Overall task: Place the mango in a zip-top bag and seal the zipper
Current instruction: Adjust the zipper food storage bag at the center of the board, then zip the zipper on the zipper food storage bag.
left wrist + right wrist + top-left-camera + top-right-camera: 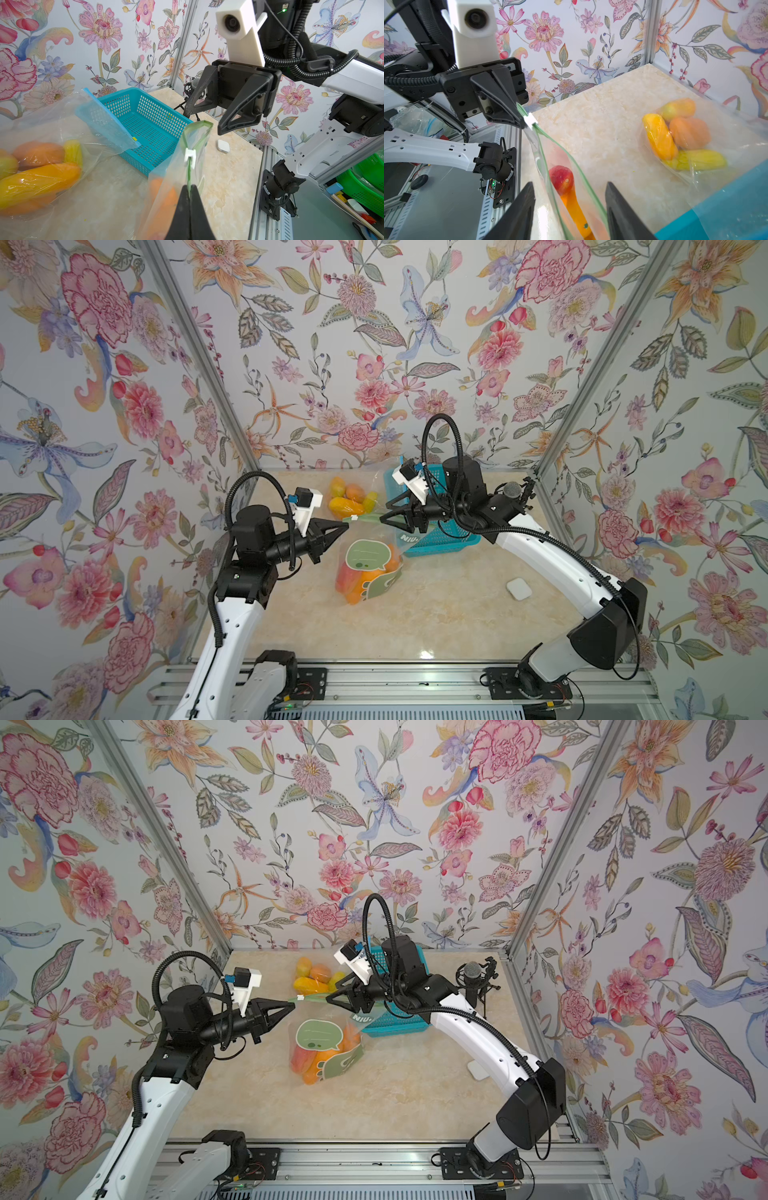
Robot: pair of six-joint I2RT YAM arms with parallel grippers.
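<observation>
Floral wallpaper on every wall, pale marble-look bench underneath. Got the zip-top bag hanging mid-bench between the two arms, bottom apparently down on the stone, with a reddish mango and more orange fruit already inside. Got the left gripper pinched fully shut on one end of the green zipper track, white slider sitting just past its tips. Got the right gripper roughly half open at the other end, with the track running up between its jaws in the right wrist view and nothing actually pinched. Mouth gaping beyond the slider, so not sealed yet. Handling-wise: thin floppy film, slick, zero stiffness, bottom-heavy from the fruit, so probably sags and swings if lifted by one corner. Best grabbed on the thicker track strip, not the film. Guessing the slider wants a narrow pinch and a straight pull along the track, far end kept anchored. Easy to slip off that tiny clip. Mango itself likely firm but bruisable, so no hard squeezing. Also around: second bag of mangoes at the back, teal basket beside it, small white gadget near the right arm.
</observation>
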